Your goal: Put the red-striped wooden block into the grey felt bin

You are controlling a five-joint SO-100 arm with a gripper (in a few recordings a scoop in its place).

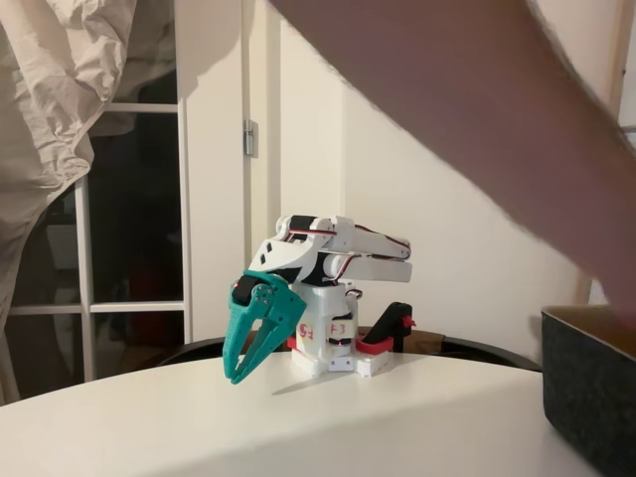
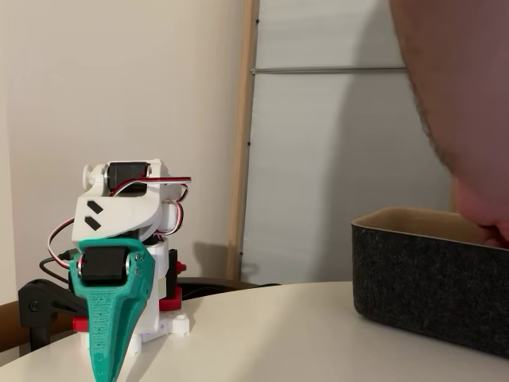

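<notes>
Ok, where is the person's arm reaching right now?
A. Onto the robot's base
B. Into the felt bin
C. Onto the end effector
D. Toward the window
B: in both fixed views the arm comes down from above and ends at the open top of the bin, well away from the teal end effector, which hangs folded near the table.

Grey felt bin [image 1: 588,383] cut by edge; blurred arm [image 1: 467,109] perhaps hides interior.

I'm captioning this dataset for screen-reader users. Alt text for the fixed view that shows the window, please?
A folded white robot arm on a white table points its shut teal gripper down, while a person's blurred arm reaches into a grey felt bin at right.
</notes>
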